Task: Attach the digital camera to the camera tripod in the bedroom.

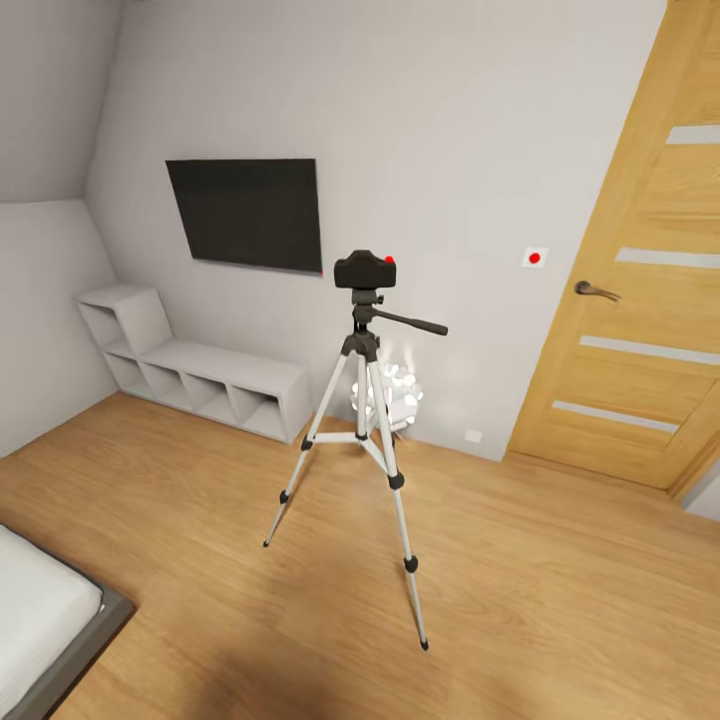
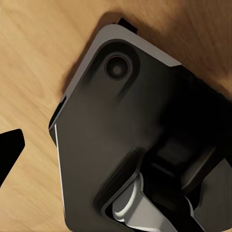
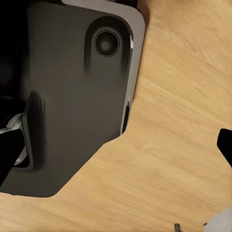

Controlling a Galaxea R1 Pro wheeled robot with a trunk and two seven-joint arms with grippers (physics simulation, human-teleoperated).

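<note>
Black digital camera atop camera tripod, seemingly seated; no readable writing; tool states indiscernible.

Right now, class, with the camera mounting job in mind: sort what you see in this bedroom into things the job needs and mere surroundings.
Needed for the job:
digital camera
camera tripod

Mere surroundings:
wall TV
cube shelf
spiky-ball lamp
oak door
bed
</note>
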